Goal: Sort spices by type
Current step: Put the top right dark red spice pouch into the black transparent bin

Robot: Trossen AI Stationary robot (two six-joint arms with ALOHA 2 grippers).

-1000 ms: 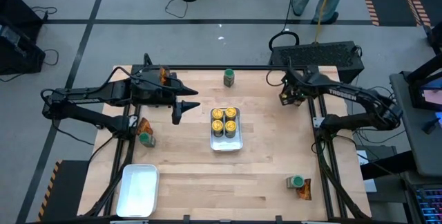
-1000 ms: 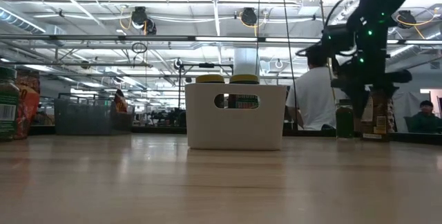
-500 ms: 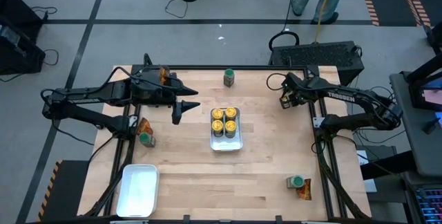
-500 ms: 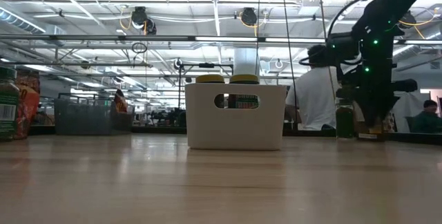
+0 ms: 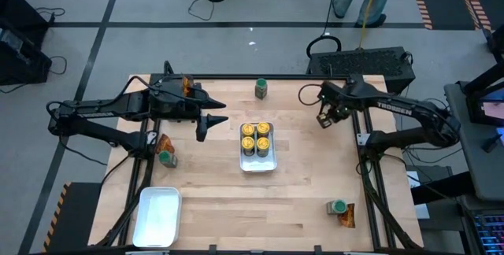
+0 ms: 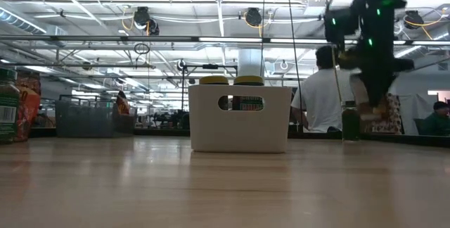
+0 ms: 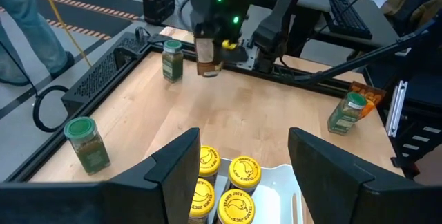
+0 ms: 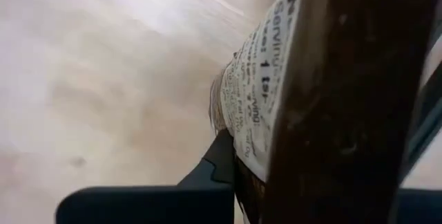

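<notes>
Right pincer is clamped on a packet, lifted off the table, right of the white tray holding four yellow-lidded jars. Left pincer hangs open left of that tray. A green-lidded jar stands behind the tray.
</notes>
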